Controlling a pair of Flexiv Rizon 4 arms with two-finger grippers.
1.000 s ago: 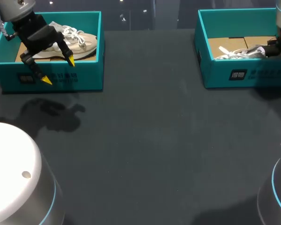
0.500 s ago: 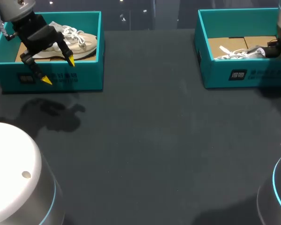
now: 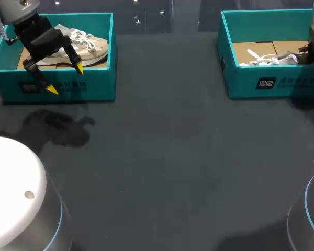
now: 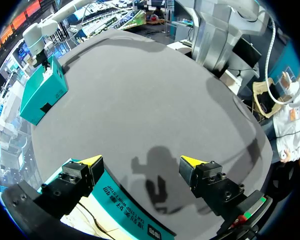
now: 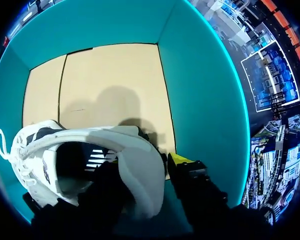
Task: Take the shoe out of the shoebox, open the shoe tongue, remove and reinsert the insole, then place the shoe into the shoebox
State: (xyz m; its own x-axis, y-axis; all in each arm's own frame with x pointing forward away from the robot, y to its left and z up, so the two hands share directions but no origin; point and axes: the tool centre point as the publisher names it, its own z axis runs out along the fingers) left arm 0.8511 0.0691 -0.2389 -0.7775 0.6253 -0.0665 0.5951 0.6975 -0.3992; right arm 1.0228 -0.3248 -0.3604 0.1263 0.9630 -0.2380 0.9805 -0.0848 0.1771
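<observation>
A white shoe [image 3: 269, 59] lies in the teal shoebox [image 3: 272, 83] at the back right. My right gripper [image 3: 306, 52] is inside that box at the shoe's heel. In the right wrist view the heel collar of the white shoe [image 5: 90, 150] stands between the fingers of my right gripper [image 5: 147, 167], with a narrow gap to the yellow-tipped finger [image 5: 179, 159]; the other finger is hidden inside the shoe. A beige shoe [image 3: 89, 46] lies in a second teal box [image 3: 63, 86] at the back left. My left gripper [image 3: 66, 78] hangs wide open over this box's front wall, holding nothing.
Dark table [image 3: 162, 157] spreads between the two boxes. My arms' round elbows show at the front left [image 3: 15, 183] and front right [image 3: 311, 219]. In the left wrist view the left gripper [image 4: 141, 161] hangs over its box's front wall [image 4: 125, 205], and the right box [image 4: 42, 90] stands across the table.
The right fingers have spread apart and the white shoe has stayed about where it was in its box. The left arm has not moved.
</observation>
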